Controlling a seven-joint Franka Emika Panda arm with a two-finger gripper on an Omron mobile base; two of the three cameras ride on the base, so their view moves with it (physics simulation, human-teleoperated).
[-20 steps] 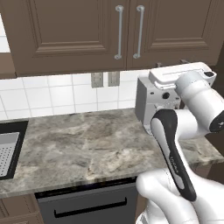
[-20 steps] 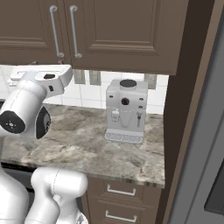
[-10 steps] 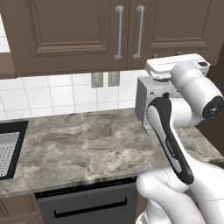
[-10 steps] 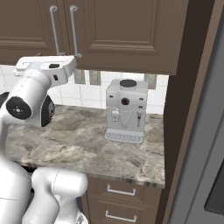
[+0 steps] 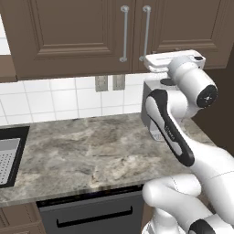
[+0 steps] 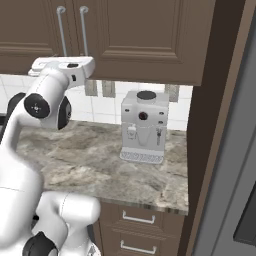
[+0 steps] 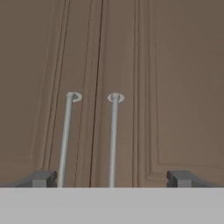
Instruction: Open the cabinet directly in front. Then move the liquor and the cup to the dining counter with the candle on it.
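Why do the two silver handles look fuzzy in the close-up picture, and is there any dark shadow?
Hand view: the handles look soft and blurry, with no glare. Left base view: no dark shadow lies under the cabinet, on the tiles. Right base view: the coffee machine looks fairly sharp.

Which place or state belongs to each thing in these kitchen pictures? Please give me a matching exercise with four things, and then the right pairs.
Things:
1. cabinet
2. coffee machine
3. sink
4. gripper

Places or states:
A. standing on the counter under the right door
B. open, facing the two bar handles
C. set into the counter at the far left
D. both doors closed

Right pairs: 1-D, 2-A, 3-C, 4-B
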